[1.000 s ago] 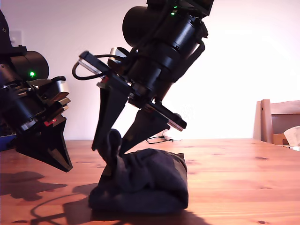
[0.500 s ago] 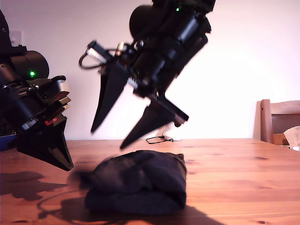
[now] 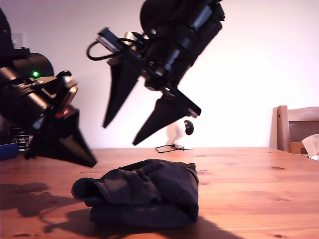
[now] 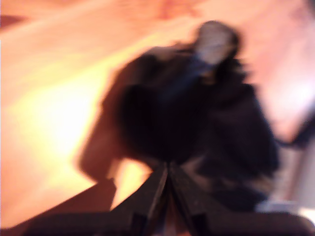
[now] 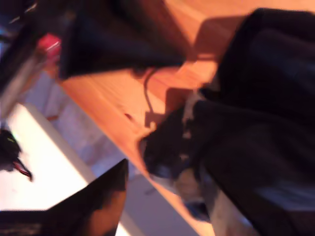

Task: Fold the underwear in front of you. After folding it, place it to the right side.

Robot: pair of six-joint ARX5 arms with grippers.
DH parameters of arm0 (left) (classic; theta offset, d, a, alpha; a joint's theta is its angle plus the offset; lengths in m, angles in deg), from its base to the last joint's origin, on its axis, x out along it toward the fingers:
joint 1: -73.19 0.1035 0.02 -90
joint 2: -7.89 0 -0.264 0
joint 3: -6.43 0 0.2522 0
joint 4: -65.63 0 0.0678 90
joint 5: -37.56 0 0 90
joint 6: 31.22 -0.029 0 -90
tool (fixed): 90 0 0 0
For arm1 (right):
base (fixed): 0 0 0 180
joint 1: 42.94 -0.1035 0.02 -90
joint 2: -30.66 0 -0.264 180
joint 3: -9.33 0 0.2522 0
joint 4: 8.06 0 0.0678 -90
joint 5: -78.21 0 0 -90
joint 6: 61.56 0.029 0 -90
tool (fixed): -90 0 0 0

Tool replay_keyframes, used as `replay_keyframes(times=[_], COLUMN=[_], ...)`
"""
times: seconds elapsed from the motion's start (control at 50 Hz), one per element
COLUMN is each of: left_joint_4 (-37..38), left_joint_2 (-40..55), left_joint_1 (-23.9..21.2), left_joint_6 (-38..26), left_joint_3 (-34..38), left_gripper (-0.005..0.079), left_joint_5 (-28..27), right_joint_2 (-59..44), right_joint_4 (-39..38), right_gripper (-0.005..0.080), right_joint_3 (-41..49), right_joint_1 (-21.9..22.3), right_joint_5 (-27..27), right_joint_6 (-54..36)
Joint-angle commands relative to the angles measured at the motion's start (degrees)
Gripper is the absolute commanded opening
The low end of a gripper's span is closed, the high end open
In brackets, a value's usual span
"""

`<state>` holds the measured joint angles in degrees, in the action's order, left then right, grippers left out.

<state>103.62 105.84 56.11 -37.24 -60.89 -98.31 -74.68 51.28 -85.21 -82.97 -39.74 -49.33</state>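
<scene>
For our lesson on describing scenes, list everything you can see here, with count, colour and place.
underwear: one, dark brown-black, bunched in a folded heap on the table, middle of the exterior view
table: one, orange-brown wood, across the foreground
chair: one, light wood, exterior view's right edge
cable: one, dark, on the table's far edge
my first gripper: one, black, shut, empty, exterior view's left, above the table
my second gripper: one, black, open, above the underwear
</scene>
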Motion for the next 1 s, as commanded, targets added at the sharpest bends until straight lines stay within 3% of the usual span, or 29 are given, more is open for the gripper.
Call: replay_keyframes(times=[0.0,0.06,0.14,0.58,0.98], left_joint_4=[-0.2,-0.3,-0.5,-14.4,-16.4], left_joint_2=[-0.6,-0.6,-0.6,0.0,5.7], left_joint_1=[-0.9,-1.7,-3.1,-11.0,-12.8], left_joint_6=[0.7,1.5,1.7,9.4,9.0], left_joint_3=[-0.2,-0.2,-0.2,-0.2,-0.2], left_gripper=[-0.0024,-0.0024,-0.0024,-0.0024,-0.0024], left_joint_5=[-1.9,-3.3,-3.4,-2.7,0.3], right_joint_2=[0.5,0.5,0.5,0.5,0.5], right_joint_4=[0.9,1.5,1.9,1.9,0.8], right_gripper=[0.0314,0.0206,-0.0025,-0.0013,-0.0013], right_joint_3=[-0.8,-0.8,-0.8,-0.8,-0.8], right_joint_1=[1.4,2.8,4.2,13.0,19.6], right_joint_5=[0.0,0.0,0.0,0.0,0.0], right_joint_6=[-1.9,-3.8,-5.2,-12.0,-15.7])
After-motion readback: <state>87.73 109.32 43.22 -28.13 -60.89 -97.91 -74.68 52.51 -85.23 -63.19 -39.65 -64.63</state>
